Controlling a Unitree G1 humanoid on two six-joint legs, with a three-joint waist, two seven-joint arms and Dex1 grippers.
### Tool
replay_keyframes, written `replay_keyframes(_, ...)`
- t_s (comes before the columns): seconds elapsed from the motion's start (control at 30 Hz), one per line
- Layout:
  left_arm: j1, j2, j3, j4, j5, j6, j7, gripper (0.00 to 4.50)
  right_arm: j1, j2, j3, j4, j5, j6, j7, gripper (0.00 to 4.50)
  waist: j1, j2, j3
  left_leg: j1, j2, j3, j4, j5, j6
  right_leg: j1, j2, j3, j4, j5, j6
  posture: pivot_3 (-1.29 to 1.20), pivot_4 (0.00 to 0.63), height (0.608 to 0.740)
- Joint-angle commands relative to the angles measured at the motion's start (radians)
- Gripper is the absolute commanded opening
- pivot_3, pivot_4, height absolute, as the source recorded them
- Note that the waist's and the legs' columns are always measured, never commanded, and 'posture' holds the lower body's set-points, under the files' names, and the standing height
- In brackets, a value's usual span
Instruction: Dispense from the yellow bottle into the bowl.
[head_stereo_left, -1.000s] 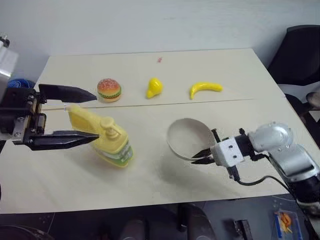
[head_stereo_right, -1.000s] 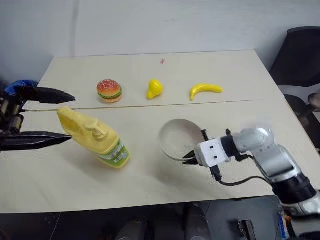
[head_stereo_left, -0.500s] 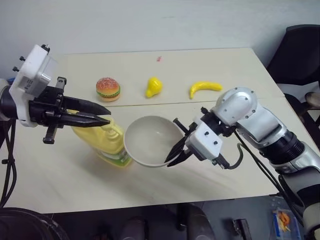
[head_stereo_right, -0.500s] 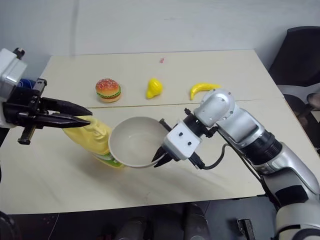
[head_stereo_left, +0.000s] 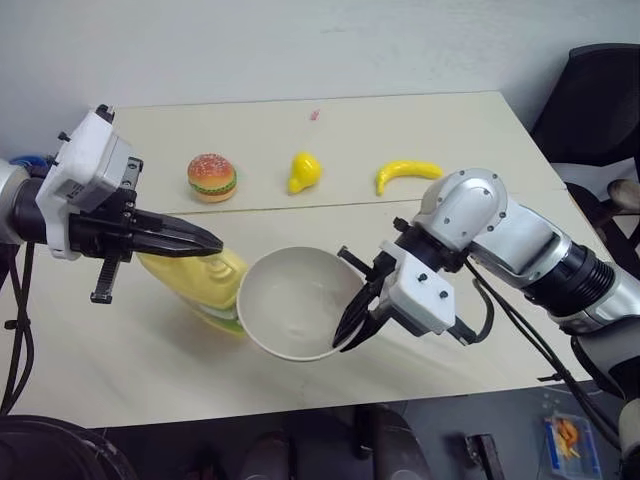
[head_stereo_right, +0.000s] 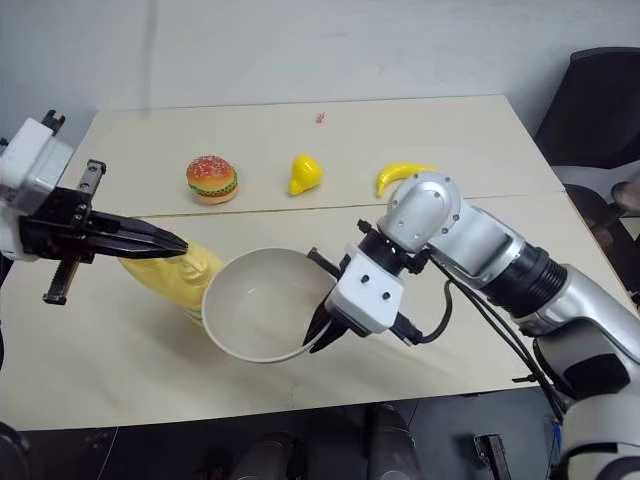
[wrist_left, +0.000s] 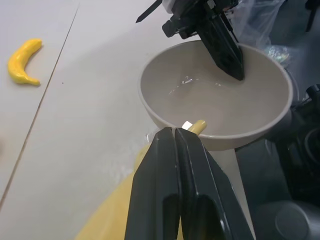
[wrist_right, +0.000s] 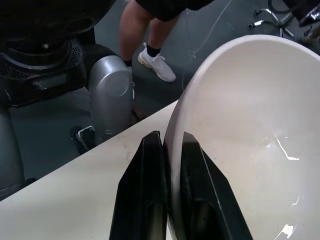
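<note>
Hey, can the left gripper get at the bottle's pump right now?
Probably yes. The left gripper, shut, sits over the top of the yellow bottle, with the bowl in the right gripper under its spout and nothing between.

Your two head views look down from above onto the counter, while each wrist view sits close behind its own pincer, and all four share the bowl.

right claw: pinching bowl rim | left claw: closed, over yellow bottle
</note>
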Motion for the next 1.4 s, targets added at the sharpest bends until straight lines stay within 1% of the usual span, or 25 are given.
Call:
replay_keyframes(0.03,0.035,0.001,-0.016,-0.017,0.071,-0.039,-0.003,0.05,-0.031,0.027,-0.002,0.007,0.022,-0.025,0.052,0.00,0.000,0.000,0.000,0.000,0.000,0.000,0.000,0.000,0.000,0.000,0.000,0.000,0.000,0.000,0.000,0.00,0.150,0.740)
replay_keyframes(0.2,0.042,-0.004,-0.032,-0.009,0.100,-0.069,0.001,0.05,-0.042,0.060,0.006,0.033,0.012,-0.036,0.052,0.00,0.000,0.000,0.000,0.001,0.000,0.001,0.000,0.000,0.000,0.000,0.000,0.001,0.002,0.000,0.000,0.00,0.150,0.740)
replay_keyframes(0.33,0.057,0.003,-0.047,-0.001,0.140,-0.108,-0.010,0.05,-0.052,0.067,0.018,0.036,0.018,-0.056,0.052,0.00,0.000,0.000,0.000,0.001,0.000,0.001,0.001,0.000,0.000,0.000,0.000,0.001,0.002,0.000,0.000,0.00,0.150,0.740)
replay_keyframes(0.53,0.116,0.004,-0.064,-0.003,0.202,-0.181,-0.016,0.05,-0.067,0.086,0.024,0.054,0.019,-0.068,0.052,0.00,0.000,0.003,-0.002,0.003,0.000,0.002,0.001,0.000,0.000,0.001,0.000,0.002,0.004,0.000,-0.001,0.00,0.150,0.740)
replay_keyframes(0.63,0.136,-0.004,-0.070,-0.011,0.208,-0.194,-0.004,0.05,-0.072,0.095,0.024,0.060,0.022,-0.070,0.052,0.00,0.000,0.005,-0.004,0.004,0.000,0.002,0.001,0.000,0.000,0.001,0.000,0.003,0.004,0.000,-0.001,0.00,0.150,0.740)
replay_keyframes(0.83,0.154,-0.019,-0.099,-0.031,0.217,-0.209,0.020,0.05,-0.081,0.107,0.028,0.065,0.030,-0.069,0.052,0.00,0.001,0.005,-0.005,0.005,0.000,0.002,0.001,0.000,0.000,0.001,-0.001,0.003,0.005,-0.001,-0.001,0.00,0.150,0.740)
replay_keyframes(1.07,0.163,-0.025,-0.105,-0.035,0.213,-0.211,0.031,0.05,-0.084,0.122,0.029,0.078,0.027,-0.064,0.052,0.00,0.001,0.006,-0.006,0.005,0.000,0.002,0.001,0.000,0.000,0.001,-0.001,0.003,0.005,-0.001,-0.001,0.00,0.150,0.740)
replay_keyframes(1.3,0.003,-0.032,-0.044,-0.025,0.067,-0.042,0.061,0.05,-0.078,0.117,0.028,0.083,0.017,-0.074,0.052,0.00,0.003,0.006,-0.006,0.004,0.000,0.002,0.001,0.000,0.000,0.001,0.000,0.002,0.005,-0.001,-0.001,0.00,0.150,0.740)
replay_keyframes(1.4,-0.121,-0.026,-0.002,-0.007,-0.059,0.110,0.086,0.05,-0.071,0.120,0.020,0.092,0.003,-0.073,0.052,0.00,0.002,0.003,-0.004,0.002,0.000,0.001,0.001,0.000,0.000,0.000,0.000,0.002,0.005,-0.001,-0.001,0.00,0.150,0.740)
